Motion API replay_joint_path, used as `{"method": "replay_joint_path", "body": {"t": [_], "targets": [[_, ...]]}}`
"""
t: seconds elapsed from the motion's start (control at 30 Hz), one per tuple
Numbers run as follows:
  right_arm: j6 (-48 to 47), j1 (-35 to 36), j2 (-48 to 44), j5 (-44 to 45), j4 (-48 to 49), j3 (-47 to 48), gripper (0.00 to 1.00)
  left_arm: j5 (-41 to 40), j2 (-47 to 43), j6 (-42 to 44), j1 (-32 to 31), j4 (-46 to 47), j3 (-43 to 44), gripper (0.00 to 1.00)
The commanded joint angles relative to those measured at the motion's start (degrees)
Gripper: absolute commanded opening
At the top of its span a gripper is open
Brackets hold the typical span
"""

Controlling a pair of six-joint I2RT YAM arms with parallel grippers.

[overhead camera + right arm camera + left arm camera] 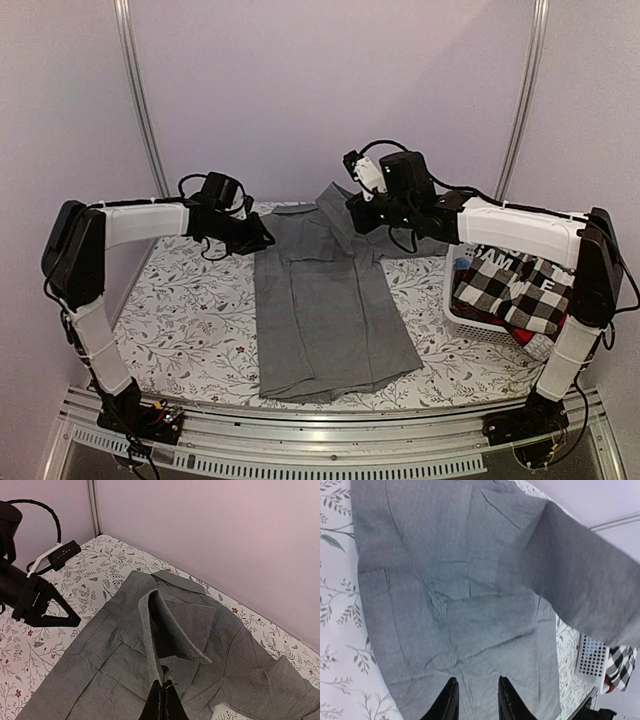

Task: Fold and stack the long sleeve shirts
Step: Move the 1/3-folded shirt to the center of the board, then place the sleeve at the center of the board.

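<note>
The floral table point(190, 320) carries the grey shirt point(325, 300), laid flat at centre with its collar toward the far wall. The white basket point(470, 318) at the right edge contains the black-and-white checked shirt point(510, 290) (red-and-black cloth point(535, 345) lies beneath it). My right gripper point(163, 685) is clenched on a raised fold of the grey shirt. My left gripper point(477, 681) hovers at the shirt's left edge, jaws parted and grasping nothing.

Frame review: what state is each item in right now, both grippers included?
grey shirt: lying on the table, one sleeve lifted.
left gripper: open, above the shirt, holding nothing.
right gripper: shut on the grey shirt's lifted sleeve.
black-and-white checked shirt: crumpled in the basket.
red-and-black checked shirt: underneath it, mostly hidden.
</note>
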Motion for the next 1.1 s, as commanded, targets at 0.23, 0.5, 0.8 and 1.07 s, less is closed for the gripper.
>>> {"method": "replay_joint_path", "body": {"t": [0.23,0.5,0.8,1.07], "targets": [[4.7,1.5,-4.4,-9.9,-1.3,-4.2,0.0,-2.2,28.8,-0.9,6.0,1.2,26.7,0.21],[4.4,5.8,-4.4,-16.1,-2.5,-7.3,0.0,-0.5,44.1,0.7,8.6,-8.2,44.4,0.21],[4.3,12.0,-0.7,-19.9,-4.0,-7.0,0.0,2.6,51.0,3.4,10.4,-13.3,55.4,0.21],[5.7,15.2,5.7,-19.9,-5.8,-4.2,0.0,5.3,49.2,4.7,10.5,-12.5,55.6,0.21]]}}
